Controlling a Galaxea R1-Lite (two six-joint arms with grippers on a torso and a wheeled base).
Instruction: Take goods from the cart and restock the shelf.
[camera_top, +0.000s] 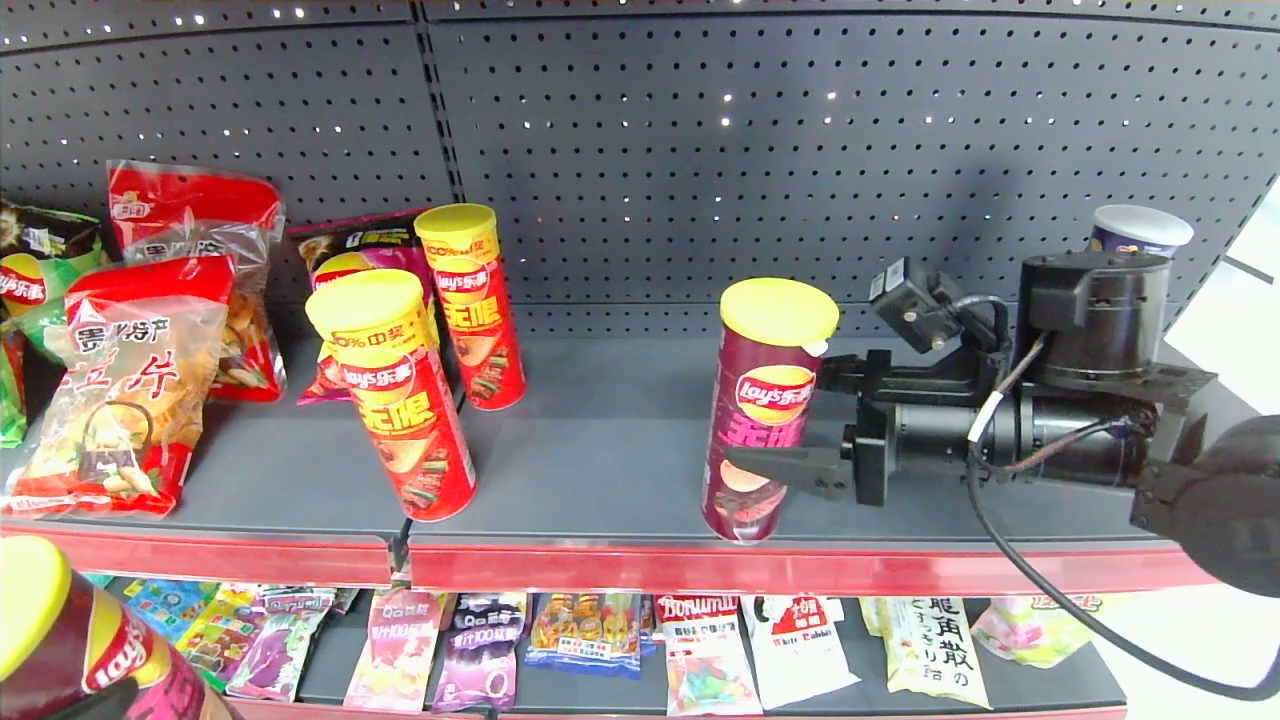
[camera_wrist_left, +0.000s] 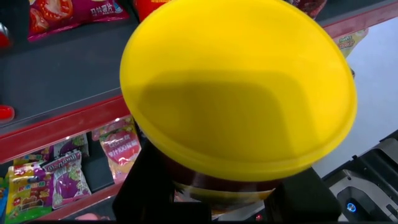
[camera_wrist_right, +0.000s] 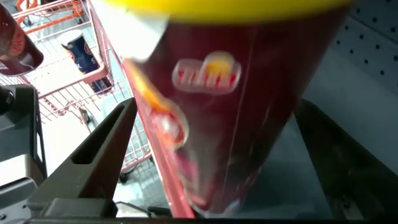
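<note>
Bags of snacks (camera_top: 130, 390) crowd the left end of the shelf (camera_top: 620, 440). Below them, in the lower left corner of the head view, the left gripper (camera_wrist_left: 221, 196) holds a spare can (camera_top: 70, 640). Its jaws are closed on the body under the yellow lid, and the can sits lower than the shelf's red front edge. Further right, two red cans (camera_top: 405, 400) stand upright, one near the front and one behind it, with a bare stretch of shelf beyond them. At centre the maroon can (camera_top: 765, 410) stands close to the front edge, its long axis near vertical with a slight lean. The right gripper (camera_wrist_right: 216, 107) comes in level from the right of the frame, and its jaws are open around the can's lower half, one in front and one behind. I cannot tell whether the base is fully seated. The right arm is the one at the shelf, so the next move looks like backing out sideways to the right, without tipping the can towards the edge. A blue and white can (camera_top: 1140, 230) stands at upper right, behind the arm.
</note>
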